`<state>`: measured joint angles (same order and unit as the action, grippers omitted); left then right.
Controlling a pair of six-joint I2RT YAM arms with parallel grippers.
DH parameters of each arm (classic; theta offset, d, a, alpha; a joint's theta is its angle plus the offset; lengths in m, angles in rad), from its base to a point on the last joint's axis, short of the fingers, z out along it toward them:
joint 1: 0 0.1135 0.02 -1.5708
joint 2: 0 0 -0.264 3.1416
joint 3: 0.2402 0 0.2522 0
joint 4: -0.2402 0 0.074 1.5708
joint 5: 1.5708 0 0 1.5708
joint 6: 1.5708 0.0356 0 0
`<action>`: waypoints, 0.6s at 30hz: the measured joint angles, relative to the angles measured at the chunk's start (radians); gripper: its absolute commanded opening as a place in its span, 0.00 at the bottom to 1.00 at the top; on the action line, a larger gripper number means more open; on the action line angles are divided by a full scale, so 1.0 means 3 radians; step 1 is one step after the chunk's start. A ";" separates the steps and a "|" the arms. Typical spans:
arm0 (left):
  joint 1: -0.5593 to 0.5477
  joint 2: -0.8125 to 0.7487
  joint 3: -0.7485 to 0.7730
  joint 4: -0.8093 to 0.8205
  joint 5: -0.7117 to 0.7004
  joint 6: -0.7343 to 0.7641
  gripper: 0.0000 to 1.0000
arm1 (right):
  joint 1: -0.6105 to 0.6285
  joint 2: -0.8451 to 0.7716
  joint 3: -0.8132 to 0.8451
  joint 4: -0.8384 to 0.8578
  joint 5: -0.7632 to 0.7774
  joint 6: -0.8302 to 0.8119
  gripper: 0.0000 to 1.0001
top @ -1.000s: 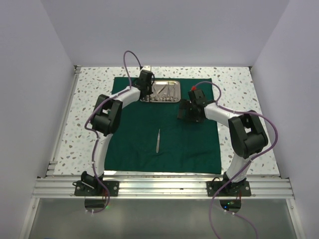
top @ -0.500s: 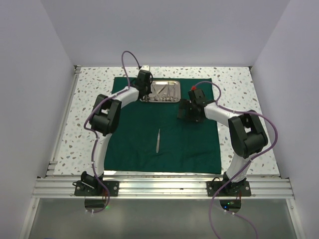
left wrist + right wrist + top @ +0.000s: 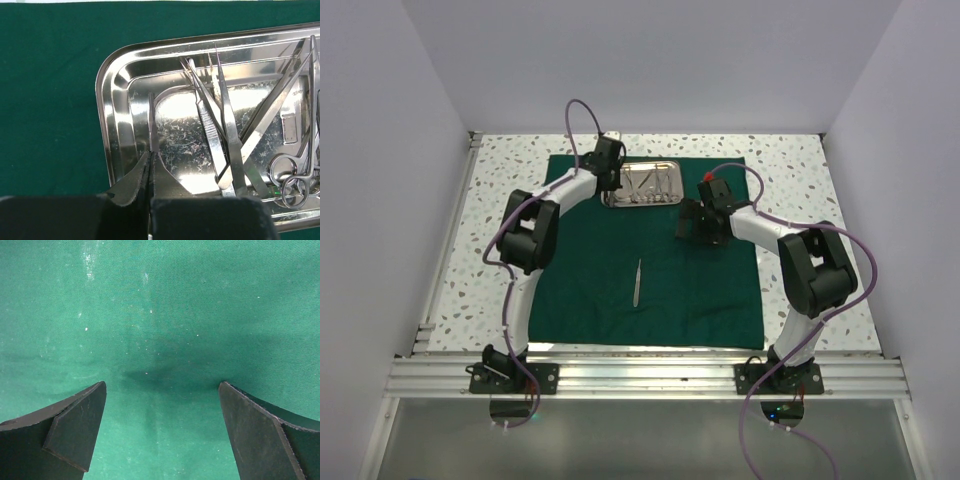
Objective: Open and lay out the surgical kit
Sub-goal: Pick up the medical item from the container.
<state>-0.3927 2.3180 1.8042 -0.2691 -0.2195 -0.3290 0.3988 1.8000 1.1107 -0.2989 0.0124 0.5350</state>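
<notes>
Left wrist view: thin steel instrument (image 3: 152, 122) sits at one end of the steel tray (image 3: 111, 130), long axis pointing straight away from your left gripper (image 3: 150, 159), which is shut above it. Right gripper (image 3: 162, 385) hangs spread open over the green drape (image 3: 160, 315).

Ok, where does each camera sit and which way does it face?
Top external: above, behind the bases, looking down on the green cloth; both arms show.
Left wrist: looks past the left gripper, shut on nothing, into the steel tray.
Right wrist: faces the cloth, open right gripper framing it.
Shared: tray, top and left wrist.
</notes>
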 measured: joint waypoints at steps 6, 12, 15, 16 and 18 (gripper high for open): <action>-0.0001 -0.0043 0.0000 -0.0165 -0.0010 0.0041 0.31 | 0.0000 0.0000 0.0000 0.0000 -0.0001 0.0000 0.98; -0.0001 -0.0042 -0.0009 -0.0228 -0.0019 0.0028 0.48 | -0.0001 0.0000 0.0000 0.0000 -0.0001 0.0000 0.98; -0.0001 -0.0041 -0.0009 -0.0228 -0.0019 0.0025 0.50 | -0.0001 0.0000 0.0000 0.0000 -0.0001 0.0000 0.98; -0.0001 -0.0041 -0.0009 -0.0228 -0.0019 0.0025 0.50 | 0.0000 0.0000 0.0000 0.0000 -0.0001 0.0000 0.98; -0.0001 -0.0037 -0.0009 -0.0228 -0.0005 0.0025 0.50 | 0.0000 0.0003 0.0000 0.0000 -0.0001 0.0000 0.98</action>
<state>-0.3931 2.3070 1.8015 -0.3374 -0.2211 -0.3214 0.3988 1.8008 1.1107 -0.2989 0.0120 0.5350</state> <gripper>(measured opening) 0.499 0.982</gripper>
